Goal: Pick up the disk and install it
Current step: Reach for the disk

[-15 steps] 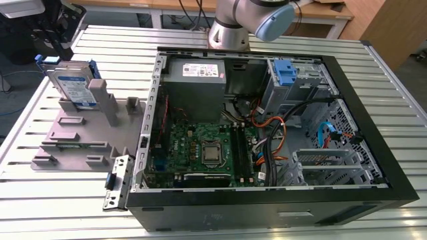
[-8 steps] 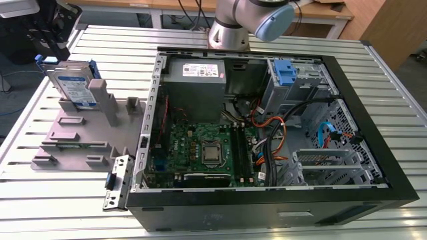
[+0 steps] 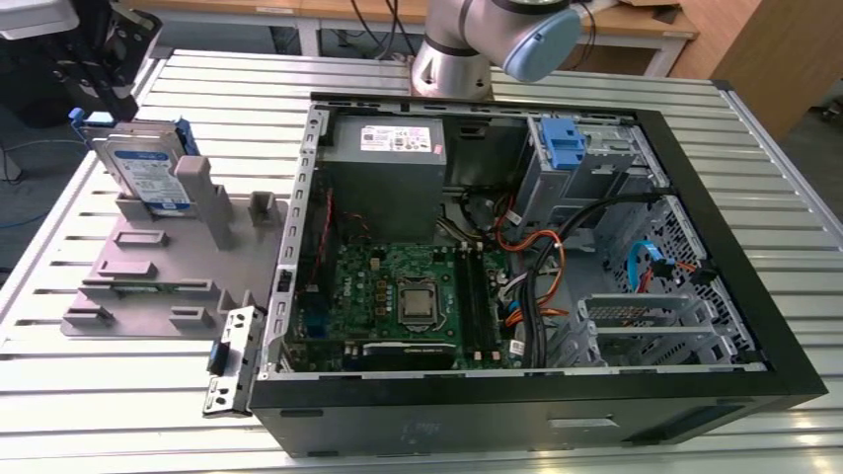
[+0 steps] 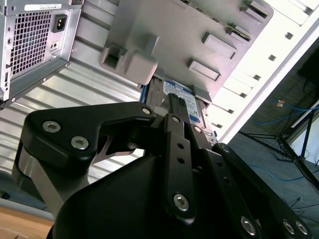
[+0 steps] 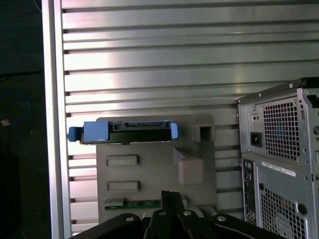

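Hovering over upright disk (image 3: 142,170), claw (image 3: 116,99) pointing down

In the second wrist view, the tool (image 4: 179,117) covers most of the disk (image 4: 180,91), so you see just a strip of its label. In the exterior view, the top edge cuts off the arm (image 3: 488,39), and the grey stand (image 3: 172,257) hides the disk's lower edge.

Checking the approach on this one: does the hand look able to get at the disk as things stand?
Probably yes. The disk stands on edge in the grey holder, its top edge uncovered, and the hand hangs near it with nothing seen between them.
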Motion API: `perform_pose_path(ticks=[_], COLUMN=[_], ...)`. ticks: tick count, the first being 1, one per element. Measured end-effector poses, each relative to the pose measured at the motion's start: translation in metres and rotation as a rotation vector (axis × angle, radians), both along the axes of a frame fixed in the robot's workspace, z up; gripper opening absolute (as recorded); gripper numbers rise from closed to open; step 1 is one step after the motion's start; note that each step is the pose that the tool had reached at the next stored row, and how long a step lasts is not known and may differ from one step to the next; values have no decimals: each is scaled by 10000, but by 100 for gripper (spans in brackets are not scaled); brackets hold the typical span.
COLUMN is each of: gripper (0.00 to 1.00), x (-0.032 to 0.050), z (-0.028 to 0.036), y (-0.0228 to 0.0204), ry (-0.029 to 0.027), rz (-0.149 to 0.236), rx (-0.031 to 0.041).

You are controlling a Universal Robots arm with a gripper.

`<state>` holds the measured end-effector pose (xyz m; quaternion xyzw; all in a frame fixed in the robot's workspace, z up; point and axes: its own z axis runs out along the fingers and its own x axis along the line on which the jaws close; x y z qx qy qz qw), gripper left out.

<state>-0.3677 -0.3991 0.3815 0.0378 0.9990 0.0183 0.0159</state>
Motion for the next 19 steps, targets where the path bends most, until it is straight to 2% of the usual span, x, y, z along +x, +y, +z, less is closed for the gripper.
perform_pose_path(ticks=[3, 11, 19], gripper=[11, 11, 11], x=[-25, -99, -167], z=[-23, -74, -134], y=[16, 134, 172], ry=[1, -1, -1], rz=[0, -1, 0], rx=[-1, 13, 155])
